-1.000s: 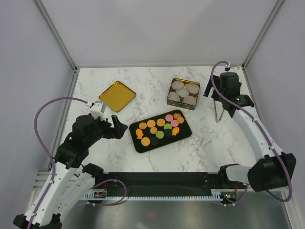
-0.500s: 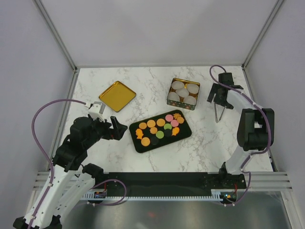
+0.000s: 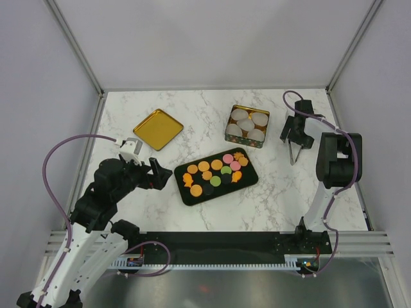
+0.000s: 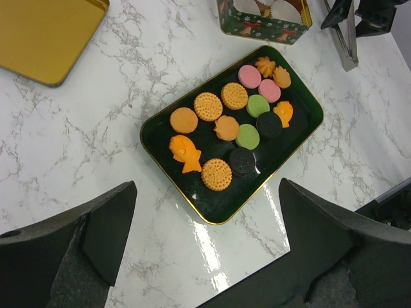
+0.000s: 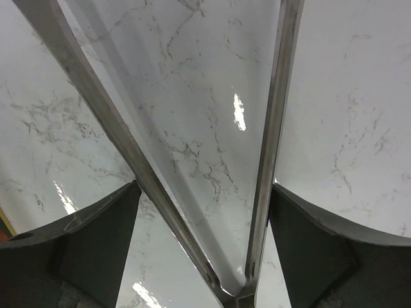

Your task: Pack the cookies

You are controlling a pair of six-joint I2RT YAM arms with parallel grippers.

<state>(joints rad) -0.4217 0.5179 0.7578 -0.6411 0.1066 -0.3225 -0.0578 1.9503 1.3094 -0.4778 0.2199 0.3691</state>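
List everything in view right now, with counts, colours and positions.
small flat cookies: fifteen; nine orange, two pink, two green, two black; on the tray
black rectangular tray: one; table centre
green-sided tin: one; behind the tray, to its right
white fluted paper cups: several; inside the tin
gold square lid: one; far left
metal tongs: one, silver; right of the tin
white marble table: one
left gripper: open, empty, left of the tray
right gripper: clamped on the tongs
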